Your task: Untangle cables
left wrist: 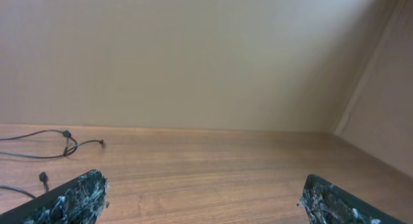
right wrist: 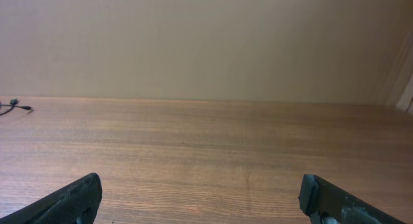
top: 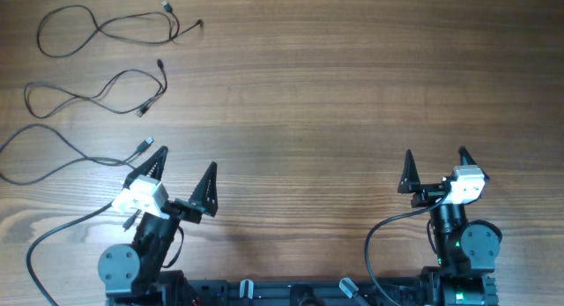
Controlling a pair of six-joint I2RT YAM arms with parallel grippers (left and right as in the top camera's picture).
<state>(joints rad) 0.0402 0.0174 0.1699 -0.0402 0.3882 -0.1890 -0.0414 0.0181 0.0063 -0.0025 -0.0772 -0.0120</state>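
Left gripper [top: 187,158] [left wrist: 204,185]: we record its jaws spread wide and empty, with only bare wood between the fingers.

Right gripper [top: 435,153] [right wrist: 201,182]: likewise released, jaws wide, nothing held.

Cables, three in number (thin, dark, with small silvery plug ends), lie on the wooden table [top: 308,94] as separate loose wavy strands, none crossing another:

- Near cable [top: 97,160]: ahead of the left gripper and off to its left. One plug end lies just beside that gripper's left fingertip. They do not touch.
- Middle cable [top: 92,96]: farther ahead and to the left of the left gripper, clear of it.
- Far cable [top: 97,26]: farthest ahead and to the left, well apart from the left gripper.

All three lie well apart from the right gripper, far off to its left.
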